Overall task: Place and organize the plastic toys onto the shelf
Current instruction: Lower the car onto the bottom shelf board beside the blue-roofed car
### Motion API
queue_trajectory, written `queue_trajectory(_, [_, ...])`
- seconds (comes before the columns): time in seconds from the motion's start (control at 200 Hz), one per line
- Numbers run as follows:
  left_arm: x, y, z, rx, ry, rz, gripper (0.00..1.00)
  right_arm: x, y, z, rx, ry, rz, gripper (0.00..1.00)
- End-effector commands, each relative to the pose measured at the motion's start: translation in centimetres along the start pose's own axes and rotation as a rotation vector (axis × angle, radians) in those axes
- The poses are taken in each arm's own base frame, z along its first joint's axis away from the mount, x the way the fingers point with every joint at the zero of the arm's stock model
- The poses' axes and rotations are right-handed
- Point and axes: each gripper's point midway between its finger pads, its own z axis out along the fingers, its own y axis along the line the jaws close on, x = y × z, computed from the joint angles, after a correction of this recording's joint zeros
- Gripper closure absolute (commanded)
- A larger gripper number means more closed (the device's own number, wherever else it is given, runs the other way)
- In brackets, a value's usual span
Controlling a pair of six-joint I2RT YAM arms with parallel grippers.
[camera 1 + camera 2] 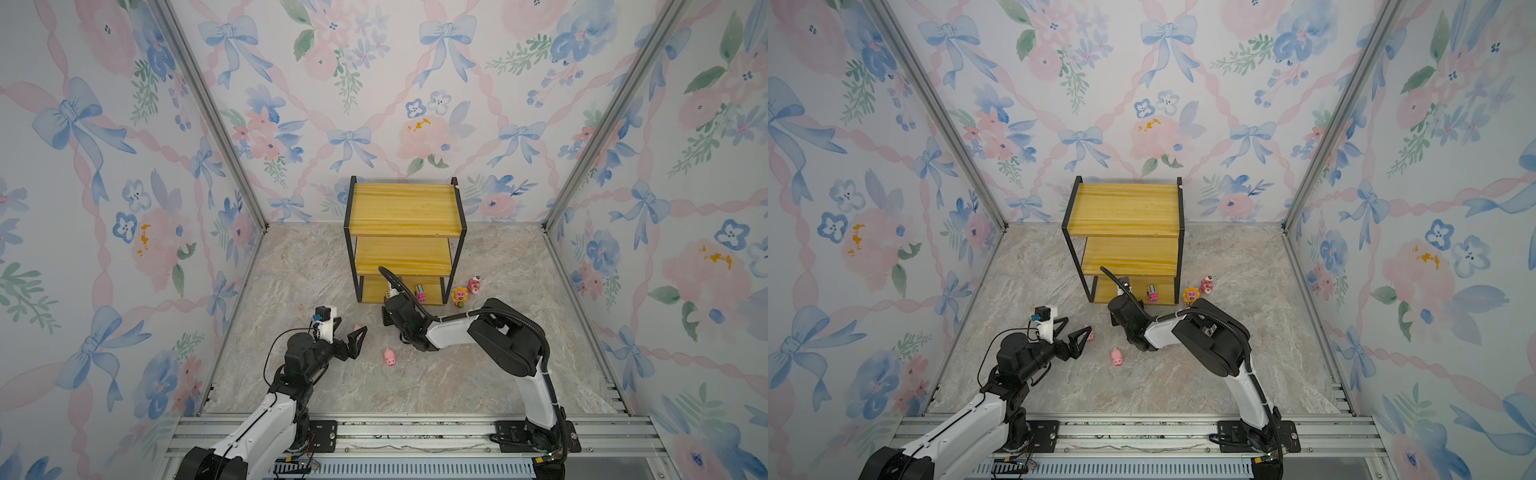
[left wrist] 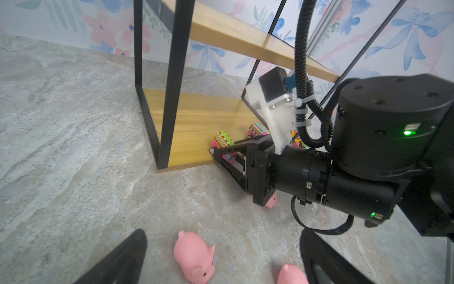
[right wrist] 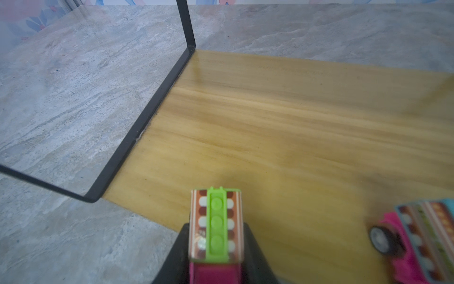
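R hand (image 3: 216,237) w/ van (image 3: 216,214), shelf (image 3: 270,110) (btm: bus (image 3: 422,236))

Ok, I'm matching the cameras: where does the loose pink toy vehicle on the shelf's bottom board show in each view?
Top view: pink toy vehicle just right of centre, on the bottom board.
Top view: the vehicle at centre.
Left wrist: the vehicle just right of centre.
Right wrist: the vehicle at the lower right edge, blurred.
Shared landmark: the yellow bottom board.
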Motion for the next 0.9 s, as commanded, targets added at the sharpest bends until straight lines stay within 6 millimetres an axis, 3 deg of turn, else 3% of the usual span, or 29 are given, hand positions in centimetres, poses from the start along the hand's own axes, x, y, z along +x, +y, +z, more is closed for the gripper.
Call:
queue_trajectory(0.0, [-0.6,-0.4,0.0,0.017,-0.011,0.021,0.02,-0.1,-0.7,0.5,0.038,-0.047,0.008,0.79])
queue_trajectory(0.41, [-0.5,-0.4,0.0,0.013,-0.014,0.02,0.02,-1.5,-0.6,0.3,0.02,-0.129,0.02,0.79])
queue_trajectory(0.895, [-0.5,-0.4,0.0,0.013,-0.012,0.02,0.02,-0.6,-1.3,1.1,0.051,-0.118,0.032,0.79])
